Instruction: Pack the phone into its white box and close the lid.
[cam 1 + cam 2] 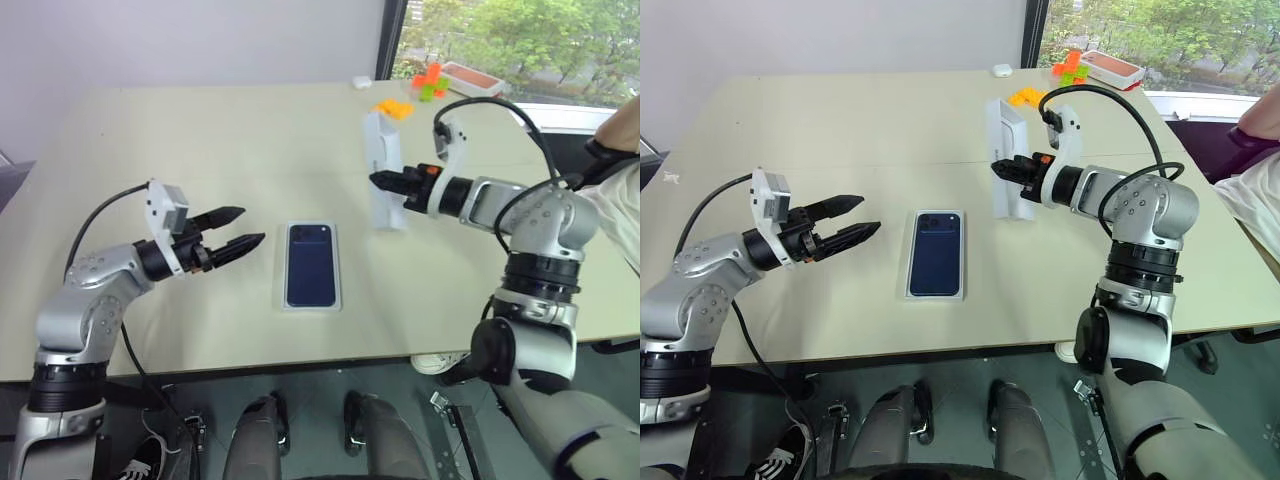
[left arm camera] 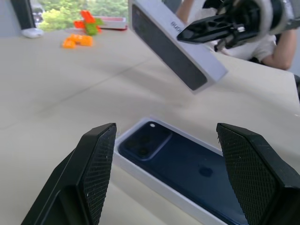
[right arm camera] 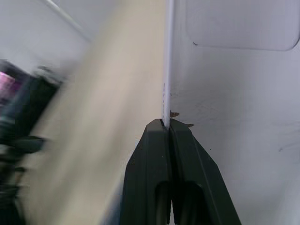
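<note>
Two hands are seen over a smooth, pale beige tabletop (image 1: 200,130). The phone (image 1: 310,264), slim, glossy and dark navy with rounded corners, is laid flat inside the white box (image 1: 280,300), a shallow rectangular cardboard base whose rim shows as a thin white border around it. The long axis of the phone is run away from the robot, with the camera cluster at the far end, back face up. The brownish floor of the box is hidden beneath the phone.

The lid (image 1: 385,180), a shallow white cardboard rectangle, is held up off the tabletop, standing on its edge and slightly tilted, beyond and to the right of the box. It is pinched at its thin rim by the right hand (image 1: 384,181), whose two black fingers are pressed together on the wall. In the left wrist view a dark printed face is seen on the lid; in the right wrist view its plain white inside is seen, with the background blurred.

The left hand (image 1: 238,228) is held level just left of the box, its two black, finely ribbed fingers spread apart with nothing between them.

Small orange and green pieces (image 1: 425,82) and a red-and-white tray (image 1: 470,76) are lying at the far edge, too small to identify. A person's arm (image 1: 620,175) is cut off at the right.
</note>
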Available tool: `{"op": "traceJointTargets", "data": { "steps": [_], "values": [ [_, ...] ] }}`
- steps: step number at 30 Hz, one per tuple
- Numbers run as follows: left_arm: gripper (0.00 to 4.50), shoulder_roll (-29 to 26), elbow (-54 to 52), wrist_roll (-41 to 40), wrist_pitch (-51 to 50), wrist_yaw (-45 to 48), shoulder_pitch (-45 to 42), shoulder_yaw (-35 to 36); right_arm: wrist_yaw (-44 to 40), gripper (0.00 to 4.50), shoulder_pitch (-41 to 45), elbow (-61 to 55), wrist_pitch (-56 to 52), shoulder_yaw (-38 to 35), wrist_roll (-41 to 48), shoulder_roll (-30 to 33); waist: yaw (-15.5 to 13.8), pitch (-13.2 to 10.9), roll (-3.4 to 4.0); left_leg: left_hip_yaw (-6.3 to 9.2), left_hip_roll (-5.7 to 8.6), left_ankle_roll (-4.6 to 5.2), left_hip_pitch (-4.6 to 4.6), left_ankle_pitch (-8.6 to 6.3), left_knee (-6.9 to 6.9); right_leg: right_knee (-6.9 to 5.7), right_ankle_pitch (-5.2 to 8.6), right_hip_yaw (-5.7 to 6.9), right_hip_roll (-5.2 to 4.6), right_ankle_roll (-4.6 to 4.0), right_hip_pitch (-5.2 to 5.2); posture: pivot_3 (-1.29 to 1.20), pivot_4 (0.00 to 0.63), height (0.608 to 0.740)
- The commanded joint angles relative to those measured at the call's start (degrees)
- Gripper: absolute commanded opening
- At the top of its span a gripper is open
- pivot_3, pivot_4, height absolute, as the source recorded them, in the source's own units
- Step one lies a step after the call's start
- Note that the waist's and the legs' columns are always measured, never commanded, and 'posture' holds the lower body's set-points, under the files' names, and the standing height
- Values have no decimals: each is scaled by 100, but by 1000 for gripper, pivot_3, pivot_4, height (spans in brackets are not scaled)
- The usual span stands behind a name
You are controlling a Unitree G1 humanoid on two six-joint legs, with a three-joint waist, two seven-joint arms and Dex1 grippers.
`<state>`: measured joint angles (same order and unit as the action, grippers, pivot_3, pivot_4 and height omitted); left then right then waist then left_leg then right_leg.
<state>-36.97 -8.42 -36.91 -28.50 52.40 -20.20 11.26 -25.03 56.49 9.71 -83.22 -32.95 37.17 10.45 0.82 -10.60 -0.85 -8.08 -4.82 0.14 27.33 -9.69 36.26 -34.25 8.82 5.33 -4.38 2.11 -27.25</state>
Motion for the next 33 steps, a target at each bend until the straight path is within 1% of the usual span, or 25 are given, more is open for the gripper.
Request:
{"op": "traceJointTargets", "data": {
  "steps": [1, 5, 8, 11, 12, 16, 18, 20, 24, 33],
  "values": [
    [3612, -53, -79, -238, -126, -66, -166, 267, 262, 21, 327, -131, -749, -925, 755, -627, 14, 1, 1, 0, 0, 0, 0, 0, 0, -2, 0, 0, 1, 0, -1, 0, 150, 740],
    [3612, -54, -126, -318, -251, -155, -179, 340, 724, 21, 374, -225, -928, -1484, 1339, -1338, 20, 1, 4, 2, -1, 0, -6, 0, -4, -5, 0, 1, 2, -1, 1, 0, 150, 740],
    [3612, -29, -162, -447, -347, -285, -184, 448, 987, 21, 261, -46, -928, -1775, 1905, -1691, 17, 2, 4, 2, -1, 0, -5, 0, -4, -3, 0, 0, 1, -1, 2, 0, 150, 740],
    [3612, -20, -219, -563, -424, -375, -159, 535, 1173, 21, -127, 15, -928, -1835, 2017, -1992, 15, 4, 2, 2, -1, 0, -5, 0, -2, 3, 0, 1, -1, -1, 7, 0, 150, 740],
    [3612, -9, -244, -617, -466, -416, -154, 568, 1181, 21, -284, -38, -928, -1754, 2091, -2063, 14, 4, 2, 2, -1, 0, -5, 0, -3, 6, 0, 1, -2, -1, 10, 0, 150, 740],
    [3612, -5, -322, -752, -542, -525, -119, 632, 1239, 21, -658, -230, -904, -1459, 2251, -2193, 25, 0, 8, 2, 4, 0, 4, 0, -4, 7, 0, 0, -11, -1, -1, 0, 150, 740],
    [3612, -16, -366, -825, -580, -566, -91, 663, 1253, 21, -847, -290, -760, -1237, 2174, -2191, 48, 0, 7, 3, 3, 0, 0, 0, -5, 6, 0, 0, -8, -1, 2, 0, 150, 740],
    [3612, -28, -394, -893, -625, -585, -67, 685, 1336, 21, -891, -219, -635, -1234, 2265, -2242, 56, 0, 7, 6, 1, 0, -6, 0, -11, 4, 0, 0, -2, -1, 3, 0, 150, 740],
    [3612, -36, -408, -981, -691, -609, -53, 689, 1512, 21, -847, 2, -648, -1365, 2753, -2375, 48, 0, 8, 9, -1, -1, -6, -1, -14, 3, 0, 3, 3, -2, 3, 0, 150, 740],
    [3612, 0, -484, -934, -720, -673, 0, 579, 2007, 21, -1285, -35, -521, -955, 3412, -2497, 37, 0, 8, 9, -1, -1, -4, -1, -14, 11, 1, 3, -3, -2, 4, 0, 150, 740]
  ]
}}
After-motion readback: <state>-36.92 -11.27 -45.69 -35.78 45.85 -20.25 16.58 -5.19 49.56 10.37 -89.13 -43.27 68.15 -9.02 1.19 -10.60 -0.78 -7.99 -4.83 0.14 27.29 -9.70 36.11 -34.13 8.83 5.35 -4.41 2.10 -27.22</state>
